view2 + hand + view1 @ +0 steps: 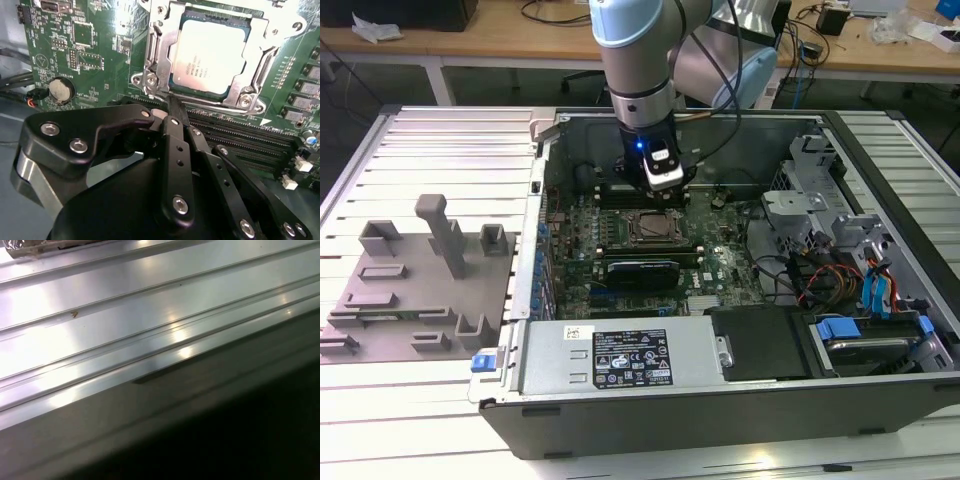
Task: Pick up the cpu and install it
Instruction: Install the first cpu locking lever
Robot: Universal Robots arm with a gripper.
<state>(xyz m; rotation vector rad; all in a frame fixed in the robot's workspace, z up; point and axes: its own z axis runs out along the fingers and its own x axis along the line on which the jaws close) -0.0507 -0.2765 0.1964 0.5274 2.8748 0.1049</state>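
The hand (663,178) hangs inside an open computer case (720,400) that lies on its side on a ribbed metal table (440,150). In the second wrist view the hand's (170,102) black fingers (176,150) come together into a narrow point with nothing between them, right at the near edge of the socket frame (155,80). The cpu (212,55) lies flat in that socket just past the fingertips, its silver top facing up and the metal frame around it; in the exterior view the cpu (653,226) sits just below the hand on the green board (580,270). A black card (640,272) stands on the board a little beyond the cpu, and a round coin battery (61,90) lies off to one side of the hand. A grey fixture plate (410,290) with upright blocks rests on the table, well apart from the hand, towards the exterior view's left. Wooden desks (500,30) with cables run along the back of the room. The first wrist view looks along the table's (150,305) shiny grooved surface.
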